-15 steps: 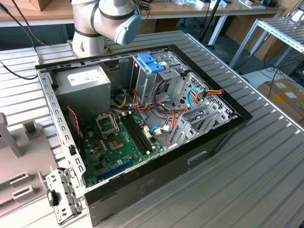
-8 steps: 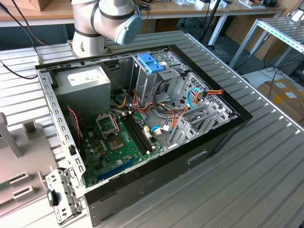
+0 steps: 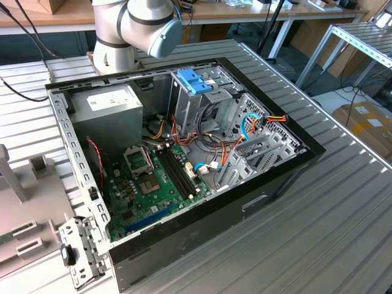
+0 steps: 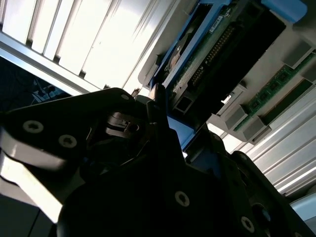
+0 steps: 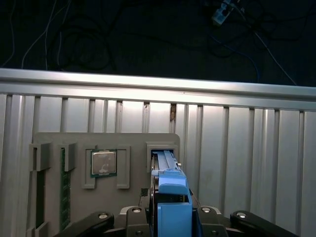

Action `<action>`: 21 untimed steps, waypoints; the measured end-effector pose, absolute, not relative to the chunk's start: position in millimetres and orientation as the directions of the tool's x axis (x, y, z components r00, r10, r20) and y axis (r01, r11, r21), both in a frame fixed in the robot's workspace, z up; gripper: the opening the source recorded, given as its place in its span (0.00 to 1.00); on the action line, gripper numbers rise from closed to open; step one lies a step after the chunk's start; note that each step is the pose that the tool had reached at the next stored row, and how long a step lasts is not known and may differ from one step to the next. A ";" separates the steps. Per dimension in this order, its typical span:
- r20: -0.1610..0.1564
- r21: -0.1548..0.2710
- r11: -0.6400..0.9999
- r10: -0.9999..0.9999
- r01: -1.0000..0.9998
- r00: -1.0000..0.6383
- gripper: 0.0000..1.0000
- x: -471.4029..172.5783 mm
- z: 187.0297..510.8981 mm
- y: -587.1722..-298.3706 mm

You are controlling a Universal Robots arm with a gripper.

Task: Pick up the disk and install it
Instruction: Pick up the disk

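- disk (image 5: 173, 195) stands on edge in a slot of the grey holder (image 5: 74, 140), blue rail toward the gripper (image 5: 174, 217).
- gripper looks clamped on its two faces; no gap shows.
- risk: a tilted lift could jam it in the slot and drag the holder across the table (image 5: 247, 148).
- drive cage (image 3: 195, 82) in the open computer case (image 3: 214, 226) lies well apart.

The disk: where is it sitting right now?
In the first wrist view, the disk stands on edge in a slot of the grey holder, beside the processor chip.
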State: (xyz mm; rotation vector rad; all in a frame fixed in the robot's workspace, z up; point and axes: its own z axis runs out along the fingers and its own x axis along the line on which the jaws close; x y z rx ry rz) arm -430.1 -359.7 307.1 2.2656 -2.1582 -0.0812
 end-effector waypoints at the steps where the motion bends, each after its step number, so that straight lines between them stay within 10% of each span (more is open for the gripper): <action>1: -0.030 0.044 -0.049 -0.998 -0.998 0.048 0.37 -430.1 307.9 -359.7; 21: -0.031 0.044 -0.049 -0.998 -0.998 0.048 0.37 -430.1 322.8 -359.7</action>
